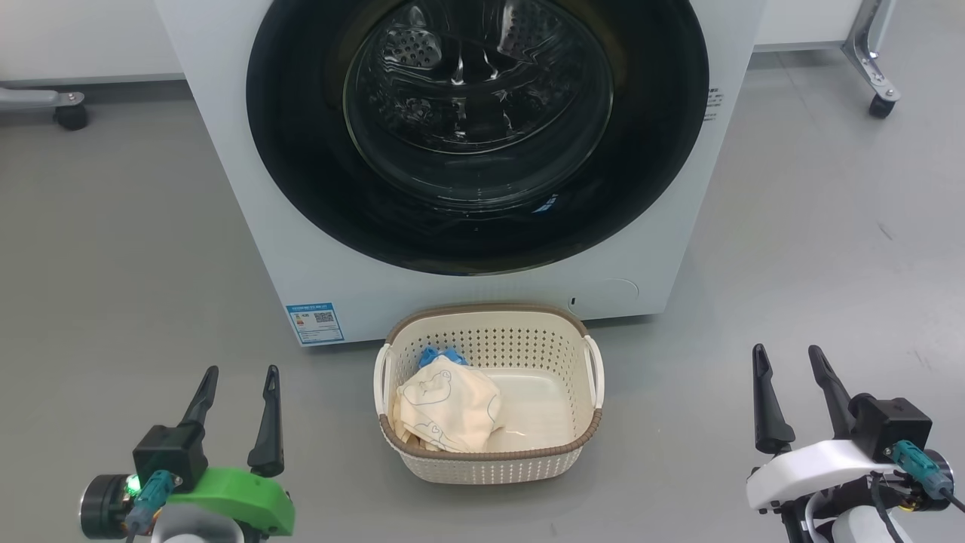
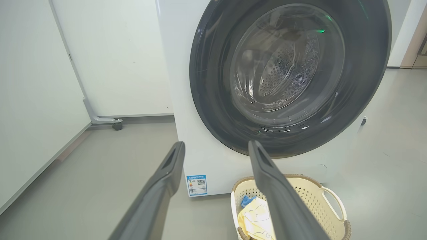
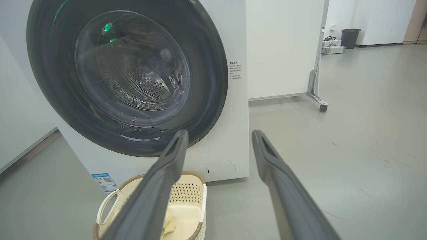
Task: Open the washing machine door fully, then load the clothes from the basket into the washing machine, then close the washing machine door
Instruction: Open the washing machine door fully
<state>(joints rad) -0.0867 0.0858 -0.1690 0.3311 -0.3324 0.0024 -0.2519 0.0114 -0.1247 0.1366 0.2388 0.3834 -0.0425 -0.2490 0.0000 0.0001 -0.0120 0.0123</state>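
Note:
The white washing machine (image 1: 249, 173) stands ahead with its round washing machine door (image 1: 301, 151) shut, black rim around a clear glass bowl. On the floor in front sits the cream basket (image 1: 490, 460) holding the clothes (image 1: 445, 407), pale yellow with blue trim, bunched at its left side. My left gripper (image 1: 237, 371) is open at the lower left, left of the basket. My right gripper (image 1: 788, 351) is open at the lower right, right of the basket. Neither touches anything. In the wrist views the door (image 2: 213, 100) (image 3: 50, 83) and basket (image 2: 313, 196) (image 3: 186, 193) lie beyond the open fingers.
Grey floor surrounds the machine. White partition panels on wheeled feet stand behind it: a caster (image 1: 71, 115) at the left, another (image 1: 880, 104) at the right. A dark bin (image 3: 350, 38) stands far off in the right wrist view.

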